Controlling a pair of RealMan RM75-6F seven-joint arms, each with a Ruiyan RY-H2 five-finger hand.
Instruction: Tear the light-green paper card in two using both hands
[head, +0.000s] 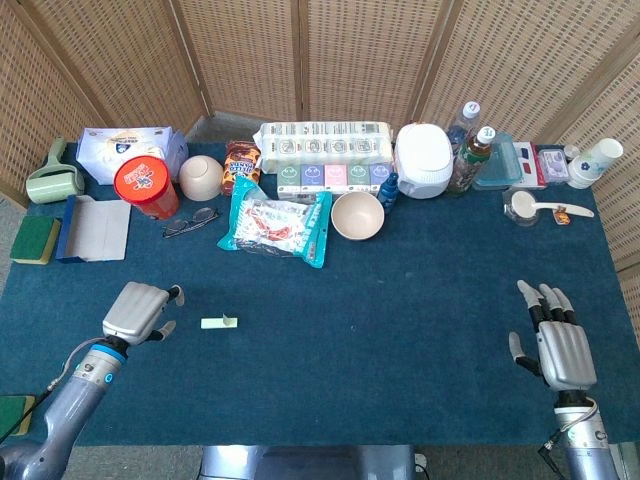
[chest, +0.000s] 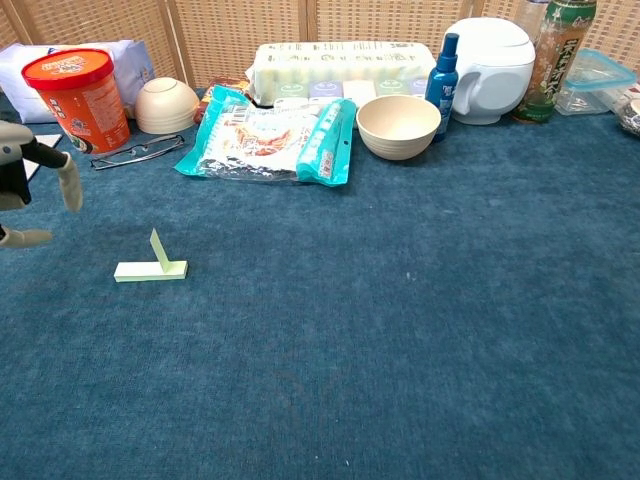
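The light-green paper card (head: 218, 322) lies on the blue table cloth, a small strip with one end folded upright; the chest view shows the card (chest: 151, 268) at the left. My left hand (head: 139, 311) hovers just left of the card, apart from it, fingers spread and holding nothing; its fingers (chest: 68, 183) enter the chest view at the left edge. My right hand (head: 553, 342) stays far off at the table's right front, fingers apart and empty.
Along the back stand an orange tub (head: 145, 186), glasses (head: 189, 220), a teal snack bag (head: 275, 225), a beige bowl (head: 357, 215), a white cooker (head: 423, 160), bottles and cups. A sponge (head: 35, 239) and blue tray (head: 95, 228) sit at the left.
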